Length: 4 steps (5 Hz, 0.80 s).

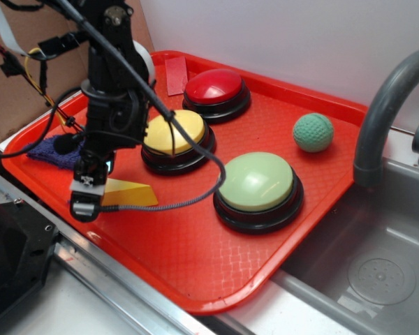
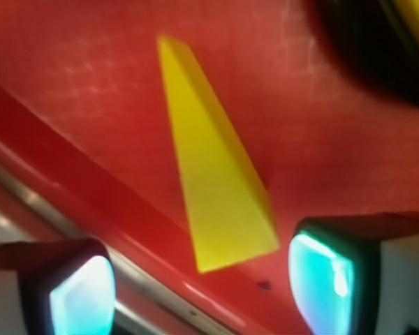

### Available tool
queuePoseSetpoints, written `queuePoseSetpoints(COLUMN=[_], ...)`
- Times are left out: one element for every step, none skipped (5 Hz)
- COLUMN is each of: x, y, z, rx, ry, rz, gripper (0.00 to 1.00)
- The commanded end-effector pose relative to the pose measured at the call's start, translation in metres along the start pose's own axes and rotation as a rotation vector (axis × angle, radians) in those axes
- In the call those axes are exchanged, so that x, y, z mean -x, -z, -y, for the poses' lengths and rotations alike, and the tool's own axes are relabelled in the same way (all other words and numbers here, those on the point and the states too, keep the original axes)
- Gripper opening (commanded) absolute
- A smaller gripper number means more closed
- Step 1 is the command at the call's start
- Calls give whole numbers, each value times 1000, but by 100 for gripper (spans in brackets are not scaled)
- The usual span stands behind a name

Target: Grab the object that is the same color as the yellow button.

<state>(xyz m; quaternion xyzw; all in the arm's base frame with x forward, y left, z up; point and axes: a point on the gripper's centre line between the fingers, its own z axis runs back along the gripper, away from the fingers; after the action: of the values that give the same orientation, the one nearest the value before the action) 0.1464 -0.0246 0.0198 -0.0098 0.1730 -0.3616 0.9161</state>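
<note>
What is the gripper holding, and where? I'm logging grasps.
Nothing: the gripper is open, its fingers either side of the yellow wedge's wide end.

Small yellow wedge block (image 1: 129, 193) lying flat on tray, near round yellow dome button (image 1: 174, 132)

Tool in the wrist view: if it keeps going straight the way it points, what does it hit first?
Most likely the yellow wedge: it lies on the red tray between the open tool fingers. Depth is unclear, so height above it is uncertain.
</note>
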Motion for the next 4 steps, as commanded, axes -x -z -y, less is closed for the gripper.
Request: queuePoseSetpoints(x=[-5, -17, -22, -25], y=[12, 19, 18, 15], z=[3, 2, 2, 9], rx=[-11, -32, -47, -75], ry=[39, 38, 29, 9], rz=[1, -22, -16, -41], gripper=[100, 85, 0, 0])
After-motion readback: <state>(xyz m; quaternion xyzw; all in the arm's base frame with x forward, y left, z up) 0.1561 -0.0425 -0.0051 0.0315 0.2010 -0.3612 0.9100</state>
